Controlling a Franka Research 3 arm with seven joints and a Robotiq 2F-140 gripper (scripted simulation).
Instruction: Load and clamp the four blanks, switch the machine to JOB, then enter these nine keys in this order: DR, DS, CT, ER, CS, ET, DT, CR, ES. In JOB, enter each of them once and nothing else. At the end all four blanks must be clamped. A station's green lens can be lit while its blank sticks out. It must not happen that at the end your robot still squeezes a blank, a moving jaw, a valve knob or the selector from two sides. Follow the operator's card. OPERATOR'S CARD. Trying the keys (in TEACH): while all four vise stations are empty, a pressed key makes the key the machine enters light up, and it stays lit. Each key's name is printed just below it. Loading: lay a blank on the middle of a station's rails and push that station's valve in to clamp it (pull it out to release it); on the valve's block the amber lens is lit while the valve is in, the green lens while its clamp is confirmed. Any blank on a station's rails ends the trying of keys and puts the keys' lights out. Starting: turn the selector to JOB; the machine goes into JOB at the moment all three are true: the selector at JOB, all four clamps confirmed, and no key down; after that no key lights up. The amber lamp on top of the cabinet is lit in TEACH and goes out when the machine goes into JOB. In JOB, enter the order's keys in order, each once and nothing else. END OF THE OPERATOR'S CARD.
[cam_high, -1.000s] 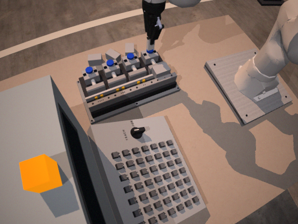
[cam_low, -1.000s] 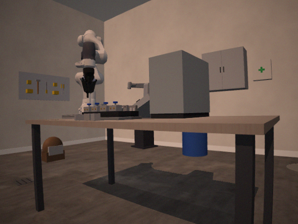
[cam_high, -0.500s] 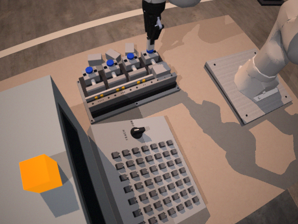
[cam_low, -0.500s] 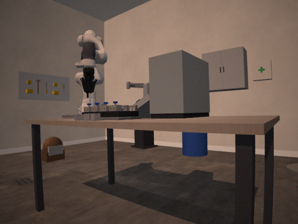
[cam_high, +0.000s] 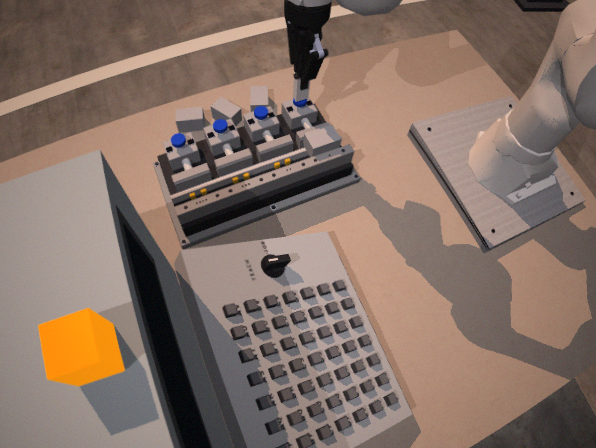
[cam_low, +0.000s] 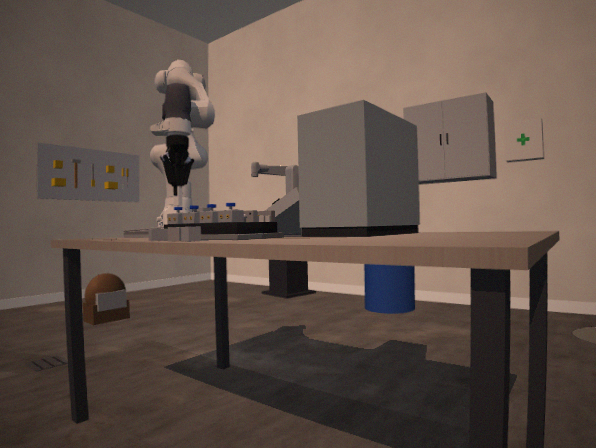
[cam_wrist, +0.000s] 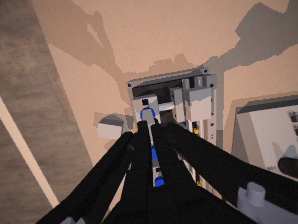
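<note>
My gripper (cam_high: 300, 99) (cam_wrist: 147, 116) is shut and empty, pointing down at the blue valve knob (cam_high: 300, 103) of the right-end station; contact cannot be told. A grey blank (cam_high: 321, 140) (cam_wrist: 199, 104) lies on that station's rails. The other three stations show blue knobs (cam_high: 260, 112) (cam_high: 220, 125) (cam_high: 178, 140) and no blank. Three loose blanks (cam_high: 190, 118) (cam_high: 226, 111) (cam_high: 259, 96) lie behind the fixture. The amber lamp (cam_high: 80, 345) looks lit. The selector (cam_high: 274, 265) is beside the JOB and TEACH labels; its setting is unclear. No key (cam_high: 298, 316) looks lit. Whether the valve-block lenses are lit is unclear.
The large grey cabinet (cam_high: 50, 225) (cam_low: 332, 165) stands left of the key panel (cam_high: 310, 255). The arm's base plate (cam_high: 440, 150) is to the right of the fixture (cam_high: 265, 185). The loose blanks lie close behind the valve blocks.
</note>
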